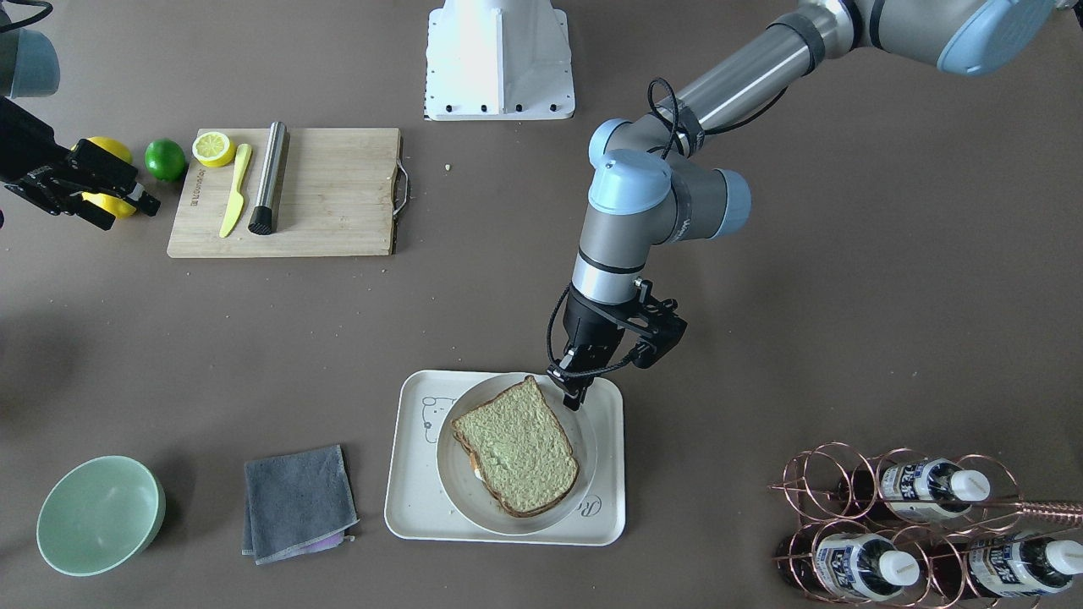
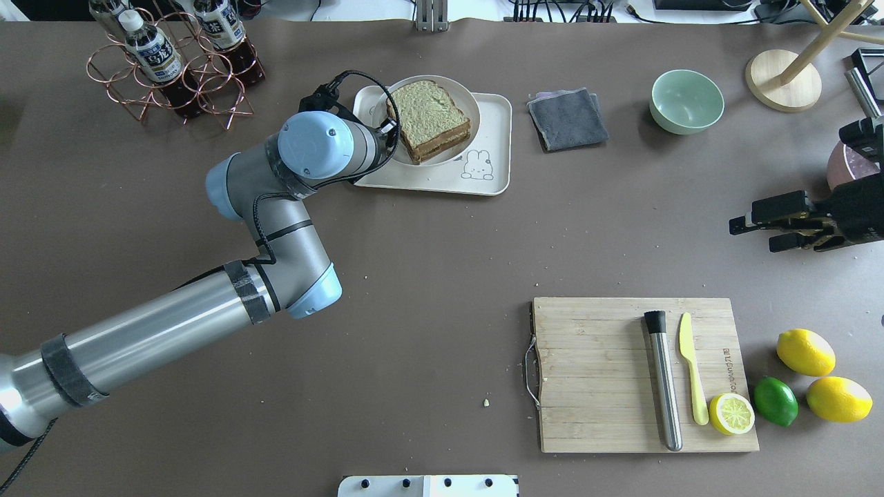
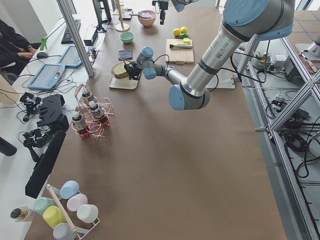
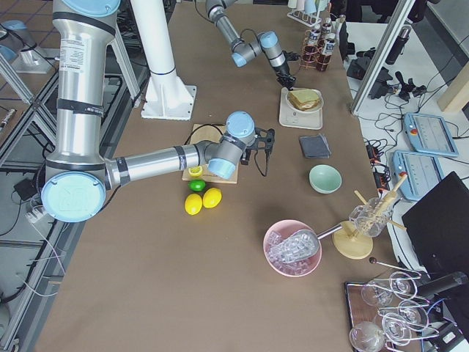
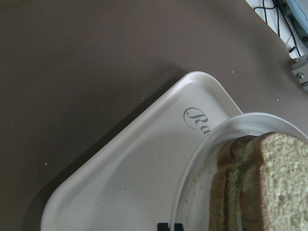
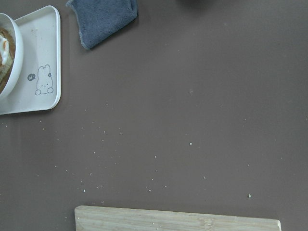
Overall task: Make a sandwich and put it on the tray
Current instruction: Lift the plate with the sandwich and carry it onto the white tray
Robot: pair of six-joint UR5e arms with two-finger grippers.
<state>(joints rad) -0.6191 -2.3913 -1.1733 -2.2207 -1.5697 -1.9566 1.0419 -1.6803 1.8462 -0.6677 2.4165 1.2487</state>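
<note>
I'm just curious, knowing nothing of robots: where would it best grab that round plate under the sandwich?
Probably the plate by its thin raised rim, on the bare side by the left gripper, from above: one finger inside, one outside. The sandwich covers the middle.

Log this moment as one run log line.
sandwich: assembled, on plate on tray | left gripper: at plate rim, grip unclear | right gripper: open, away from tray

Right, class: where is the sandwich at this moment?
The sandwich sits top centre-left in the overhead view, on the round plate on the tray, between the bottle rack and the grey cloth.
</note>
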